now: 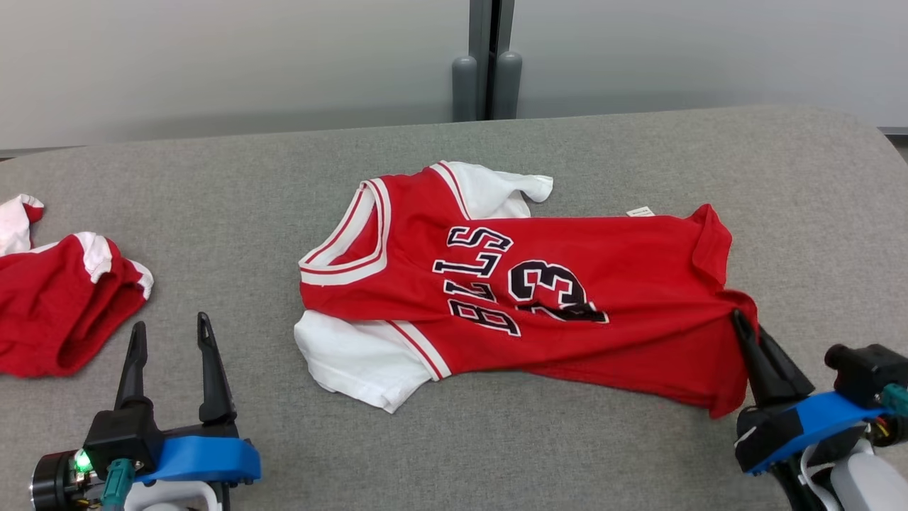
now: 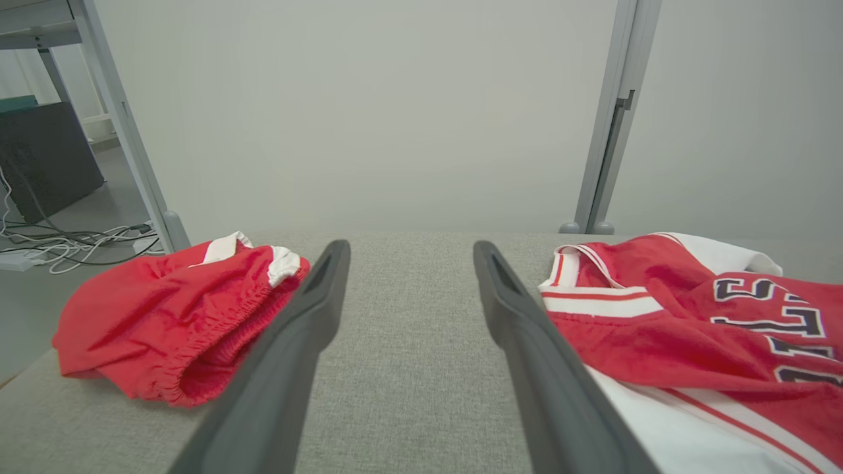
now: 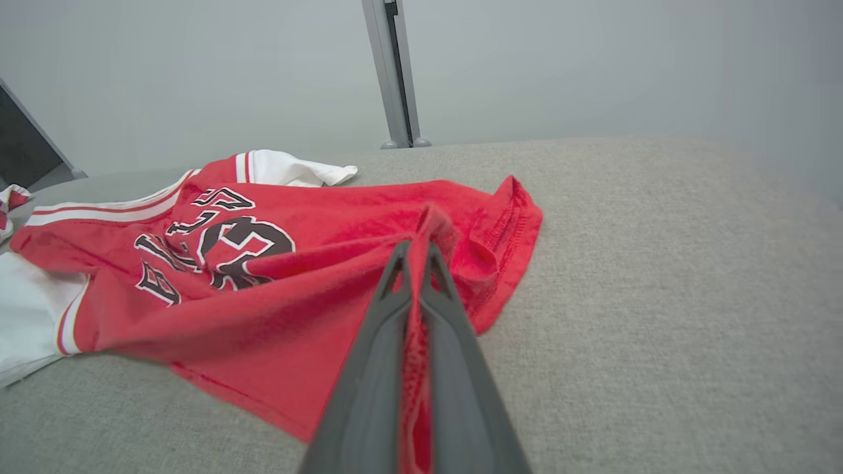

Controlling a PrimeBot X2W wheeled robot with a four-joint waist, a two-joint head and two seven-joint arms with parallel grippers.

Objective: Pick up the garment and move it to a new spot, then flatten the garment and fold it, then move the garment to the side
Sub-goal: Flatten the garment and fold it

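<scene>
At the garment's (image 1: 539, 284) hem, the right gripper (image 1: 741, 323) pinches its cloth.

Grey fabric surface (image 1: 496, 440): red-white jersey (image 1: 511, 284) mid-right, red shorts (image 1: 64, 312) far left.

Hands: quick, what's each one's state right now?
Left hand: open, holding nothing.
Right hand: closed on the red jersey's bottom edge.

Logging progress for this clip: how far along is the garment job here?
Done: nothing visibly; the jersey lies unfolded and wrinkled on the table. In hand: the right gripper is shut on its hem; the left gripper hovers open, apart from it. Left: moving, flattening, folding, setting aside.
</scene>
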